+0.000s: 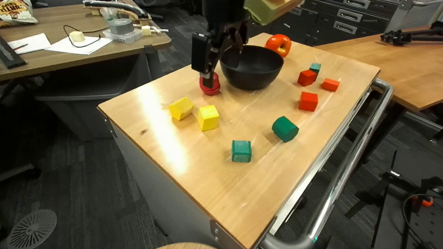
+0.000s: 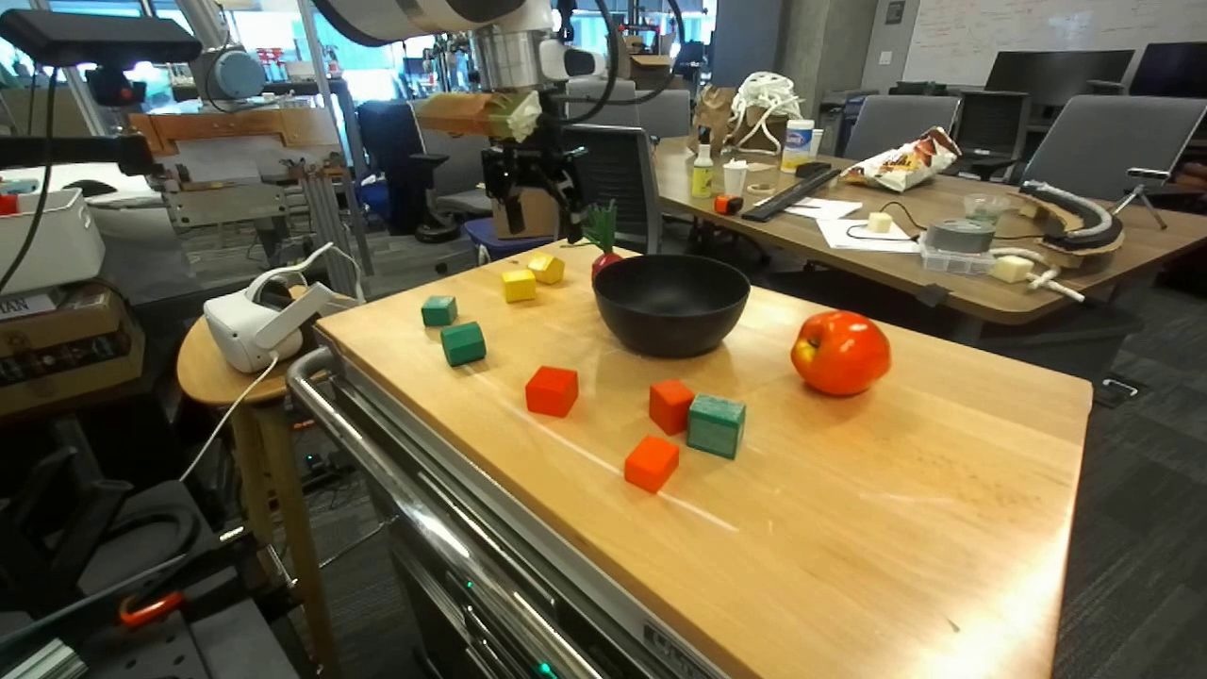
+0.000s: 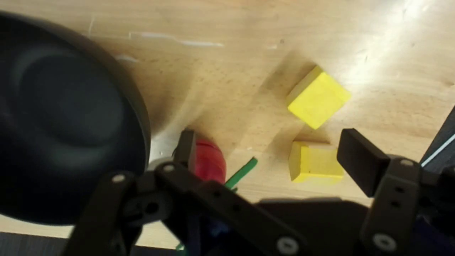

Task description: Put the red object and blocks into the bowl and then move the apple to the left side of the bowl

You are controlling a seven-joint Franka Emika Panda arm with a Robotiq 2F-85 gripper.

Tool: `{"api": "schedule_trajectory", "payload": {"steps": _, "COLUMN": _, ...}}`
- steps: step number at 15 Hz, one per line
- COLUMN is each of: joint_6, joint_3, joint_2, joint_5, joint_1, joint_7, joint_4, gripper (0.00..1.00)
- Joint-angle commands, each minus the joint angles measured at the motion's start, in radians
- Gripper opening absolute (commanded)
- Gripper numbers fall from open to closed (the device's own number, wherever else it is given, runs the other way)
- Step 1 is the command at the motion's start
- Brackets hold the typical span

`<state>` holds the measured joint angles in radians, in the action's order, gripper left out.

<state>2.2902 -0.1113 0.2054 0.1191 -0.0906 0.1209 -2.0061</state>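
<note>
One pincer is hovering, jaws spread wide. Red toy fruit and two yellow blocks are lying below it; black bowl is sitting nearby.

In an exterior view, the white arm is spanning the upper far part of the scene, and the metallic wrist is standing upright beneath it. The black gripper is hanging below the wrist, pointing downward in both exterior views. In the wrist view, the fingers are standing wide apart, one to the left and one to the right, with dark linkages carrying them.
</note>
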Motion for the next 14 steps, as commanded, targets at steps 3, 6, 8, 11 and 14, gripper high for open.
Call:
{"api": "schedule_trajectory", "payload": {"steps": 3, "joint_6": -0.003, "joint_3": 0.019, "joint_2": 0.034, "joint_5": -0.004, "joint_1": -0.013, "joint_7": -0.005, "joint_4": 0.019, "gripper": 1.0}}
{"api": "schedule_trajectory", "payload": {"steps": 6, "joint_6": 0.023, "joint_3": 0.018, "joint_2": 0.039, "joint_5": 0.008, "joint_1": -0.021, "joint_7": 0.007, "joint_4": 0.023, "gripper": 1.0}}
{"api": "schedule_trajectory", "payload": {"steps": 8, "joint_6": 0.042, "joint_3": 0.019, "joint_2": 0.061, "joint_5": 0.026, "joint_1": -0.031, "joint_7": 0.015, "joint_4": 0.051, "gripper": 1.0}}
{"api": "schedule_trajectory", "payload": {"steps": 11, "joint_6": 0.062, "joint_3": 0.03, "joint_2": 0.096, "joint_5": 0.087, "joint_1": -0.053, "joint_7": 0.04, "joint_4": 0.107, "gripper": 1.0}}
{"api": "schedule_trajectory", "payload": {"steps": 14, "joint_6": 0.039, "joint_3": 0.048, "joint_2": 0.133, "joint_5": 0.189, "joint_1": -0.086, "joint_7": 0.07, "joint_4": 0.166, "gripper": 1.0}}
